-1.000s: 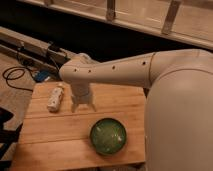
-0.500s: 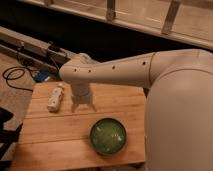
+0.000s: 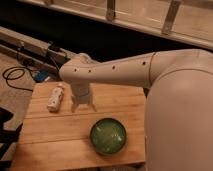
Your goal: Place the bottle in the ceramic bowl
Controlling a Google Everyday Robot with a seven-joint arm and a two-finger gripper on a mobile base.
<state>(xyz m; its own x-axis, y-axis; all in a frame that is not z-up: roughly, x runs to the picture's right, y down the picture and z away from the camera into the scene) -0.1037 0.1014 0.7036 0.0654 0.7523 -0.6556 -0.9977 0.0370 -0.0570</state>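
- Camera view: a wooden counter (image 3: 50,142) is seen from above, with the robot's white arm (image 3: 120,70) reaching across it from the right.
- The claw (image 3: 83,107) is pointed downward over the back half of the counter, its fingertips above or at the wood; which cannot be told.
- The claw is seen released, its two fingers spread with nothing between them.
- The bottle (image 3: 56,97) is found lying on its side on the counter, just to the left of the claw in the picture and apart from it, its narrow end pointing away from the camera.
- The ceramic bowl (image 3: 108,136) is set upright nearer the front edge, holding nothing, well apart from the bottle.
- A dark cable (image 3: 12,77) is seen looped on the floor beyond the counter's left end.
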